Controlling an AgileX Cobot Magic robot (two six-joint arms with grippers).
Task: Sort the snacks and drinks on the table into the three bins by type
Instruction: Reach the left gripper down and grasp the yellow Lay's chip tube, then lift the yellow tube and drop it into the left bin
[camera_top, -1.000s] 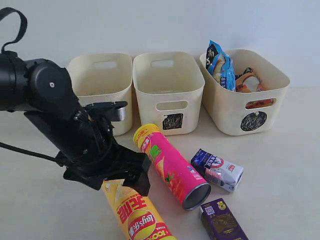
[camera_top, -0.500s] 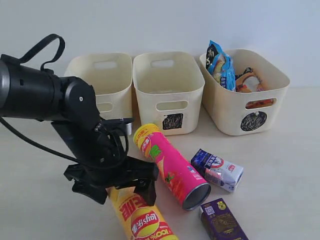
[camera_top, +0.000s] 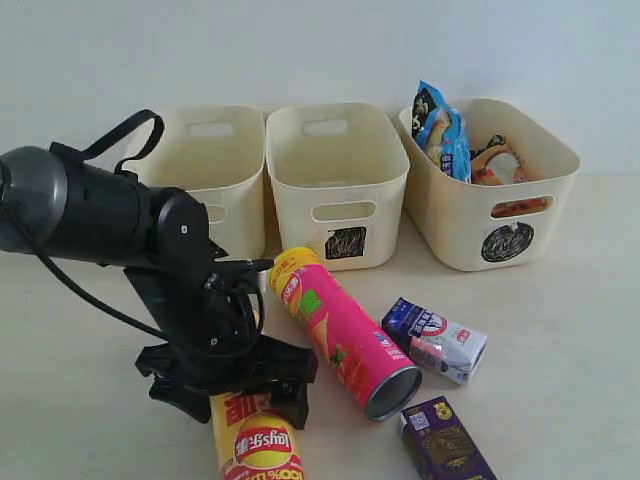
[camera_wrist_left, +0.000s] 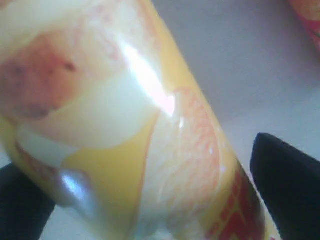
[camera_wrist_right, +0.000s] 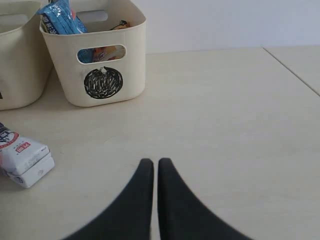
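At the near edge of the bench, left of the middle, the yellow chip tube lies on its side with its far end under my left gripper. The jaws are spread wide and stand either side of the tube. In the left wrist view the tube fills the picture between two black fingers. A strip of pale table shows between that finger and the tube, so that side is not touching. I cannot tell whether the other finger touches.

Also at the near edge, right of the middle, the dark purple carton lies flat. Just beyond it is the white and blue carton, on its side. Beside that carton, towards the left, the pink chip tube lies at a slant, its yellow rim pointing to the far edge and its open metal end towards the near edge. It lies just beside the yellow tube.

My right gripper shows only in its own wrist view: its fingers are pressed together with nothing between them, above the bare table.

Along the far edge stand three cream bins in a row. The left bin is partly hidden by the arm, and its mark is out of sight. The middle bin bears a black square. The right bin, marked with a black circle, holds the blue noodle packet, which sticks up above the rim, and the orange packet beside it.
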